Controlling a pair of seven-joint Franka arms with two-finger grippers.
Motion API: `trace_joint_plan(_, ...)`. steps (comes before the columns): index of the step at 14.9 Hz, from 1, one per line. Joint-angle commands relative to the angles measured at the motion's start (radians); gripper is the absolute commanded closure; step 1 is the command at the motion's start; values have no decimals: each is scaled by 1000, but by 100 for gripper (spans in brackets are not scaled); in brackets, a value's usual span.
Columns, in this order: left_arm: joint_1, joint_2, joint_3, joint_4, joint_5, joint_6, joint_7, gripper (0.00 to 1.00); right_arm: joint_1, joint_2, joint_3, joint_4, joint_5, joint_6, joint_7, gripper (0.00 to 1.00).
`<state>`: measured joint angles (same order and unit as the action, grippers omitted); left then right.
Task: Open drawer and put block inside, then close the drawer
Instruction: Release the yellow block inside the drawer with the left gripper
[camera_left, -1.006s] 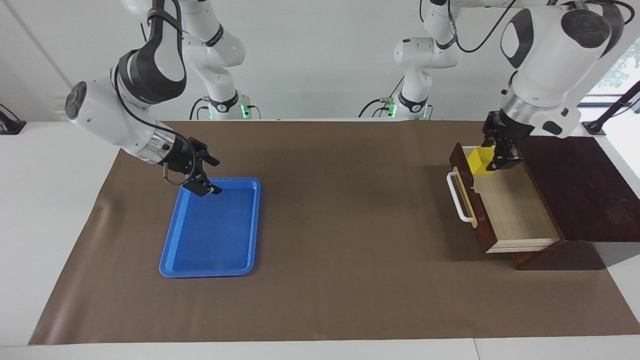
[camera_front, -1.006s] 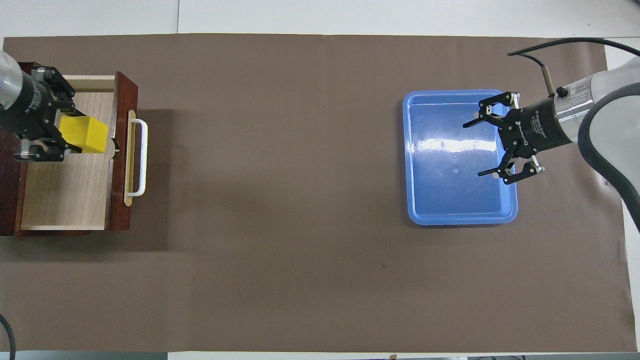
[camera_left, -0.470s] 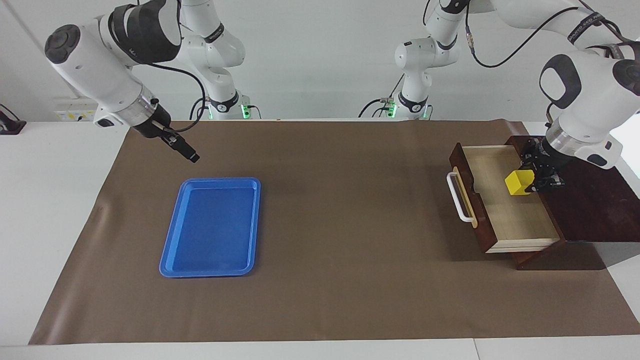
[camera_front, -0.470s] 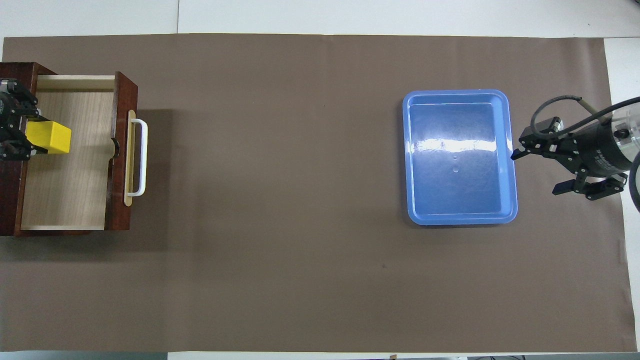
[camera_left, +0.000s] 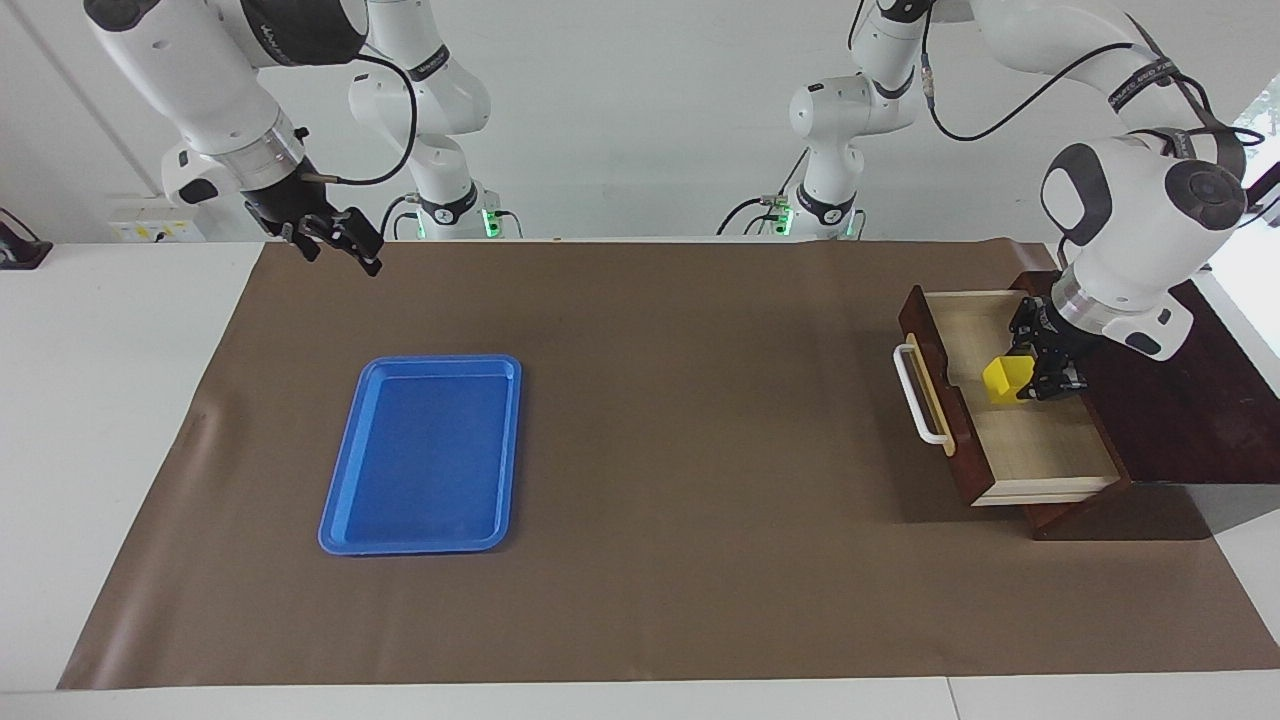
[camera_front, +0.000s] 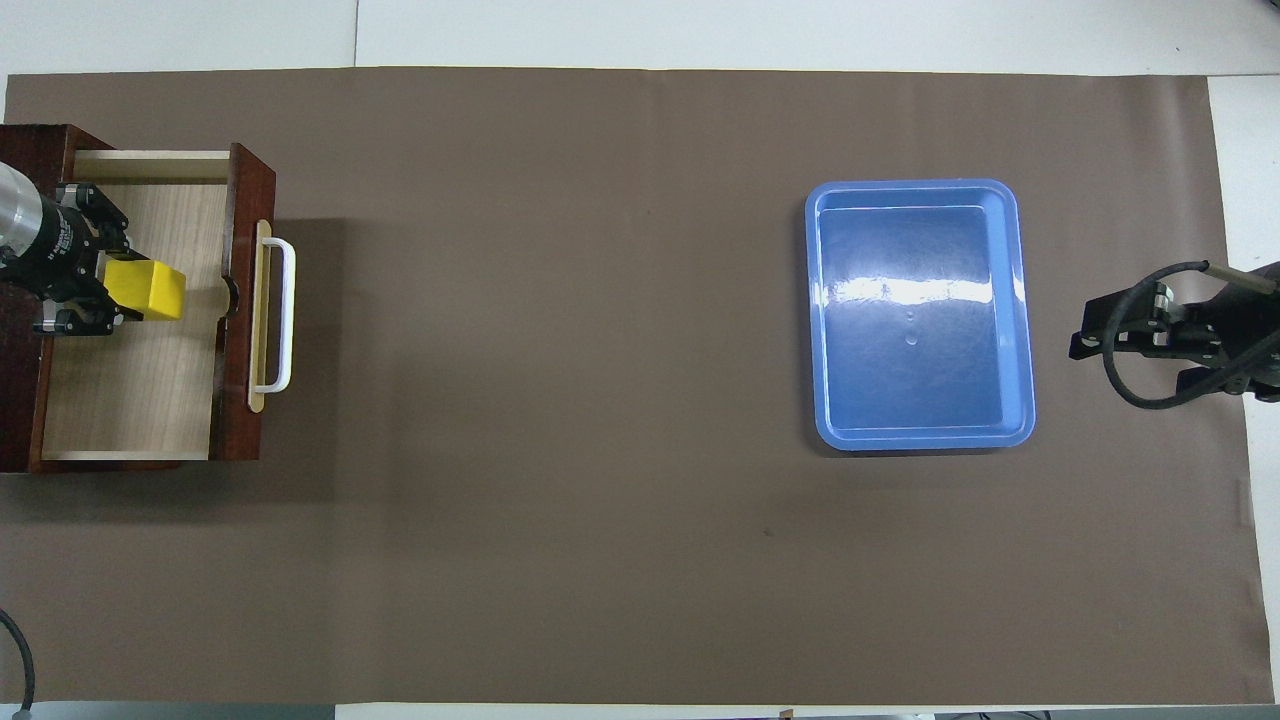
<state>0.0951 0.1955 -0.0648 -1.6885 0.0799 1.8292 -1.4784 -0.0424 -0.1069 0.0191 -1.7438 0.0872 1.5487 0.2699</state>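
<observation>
Apparently airborne only when faced, block overlaps drawer.

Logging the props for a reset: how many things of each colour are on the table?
Yellow: 1, small yellow cube
Blue: 1, flat blue plastic tray
Reddish-brown: 1, open wooden drawer box with white handle
Total: 3

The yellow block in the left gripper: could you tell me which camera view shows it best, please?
The overhead view: the block shows its top and a side over the open drawer. In the facing view the left gripper hides part of it.
</observation>
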Motion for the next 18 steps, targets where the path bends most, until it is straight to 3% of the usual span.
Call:
trace_joint_plan(1, -11, -68, 7, -117, 3, 77, -25, 100, -4, -2, 5, -10, -53, 10, -122, 0)
trace_joint_plan(4, -9, -77, 7, -145, 3, 104, -25, 100, -5, 7, 4, -2, -80, 50, -179, 0)
trace_joint_plan(11, -5, -93, 8, -188, 3, 143, -23, 100, -10, 15, 5, 21, -81, -18, -178, 0)
trace_joint_plan(12, -8, -91, 8, -180, 3, 142, -28, 93, -4, 15, 5, 21, -81, -16, -178, 0)
trace_joint_plan(13, -11, -87, 8, -172, 4, 131, -28, 64, -2, 15, 5, 21, -81, -13, -176, 0)
trace_joint_plan(14, -12, -82, 10, -156, 4, 121, -29, 19, -2, 15, 7, 21, -81, -9, -176, 0)
trace_joint_plan(15, -14, -82, 10, -139, 4, 101, -28, 0, -1, 15, 7, 21, -81, -7, -175, 0)
trace_joint_plan(18, -15, -79, 2, -44, 1, 24, -25, 0, -2, 13, 7, 17, -81, -10, -176, 0)
